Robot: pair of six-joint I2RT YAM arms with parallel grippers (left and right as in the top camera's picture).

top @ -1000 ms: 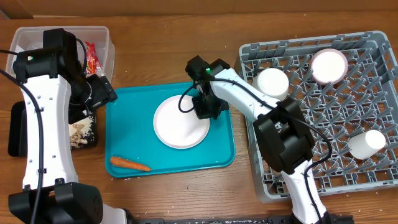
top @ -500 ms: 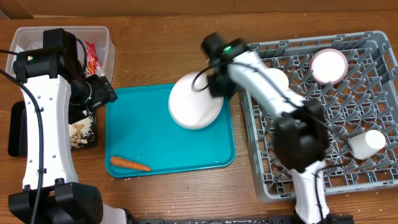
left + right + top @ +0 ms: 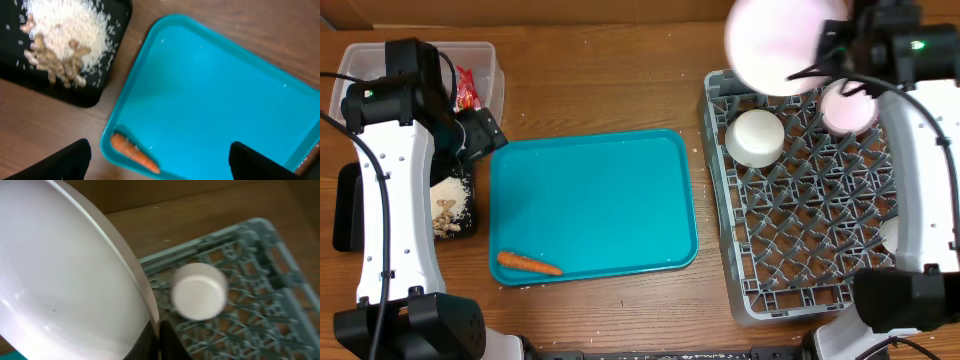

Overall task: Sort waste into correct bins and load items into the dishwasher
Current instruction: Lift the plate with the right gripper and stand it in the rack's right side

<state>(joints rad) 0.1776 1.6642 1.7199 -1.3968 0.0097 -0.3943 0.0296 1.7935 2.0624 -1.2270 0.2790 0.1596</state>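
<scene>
Holding the round white plate (image 3: 780, 45) only by its thin edge, the right tool (image 3: 152, 341) is pinched shut on the rim. The plate hangs high over the far corner of the grey rack (image 3: 715, 200), on the side near the teal tray (image 3: 590, 150). It looks blurry from above, so I think it is moving fast.

That is the big worry. A small grip on a smooth rim could slip, and the plate could drop onto the rack or the bench (image 3: 600, 80) and crack. A white bowl (image 3: 757, 137) sits in the rack just under the plate. If the plate comes down there, the two could bang together. If it lands flat on the pegs and not between them, it may tip over.

The left tool (image 3: 165, 165) is wide apart and holds nothing. It hangs over the near end of the teal tray, close to the black tray (image 3: 75, 97) with the rice and nuts. The carrot (image 3: 135, 152) lies near the tray's edge. A poor grab could make it roll away.
</scene>
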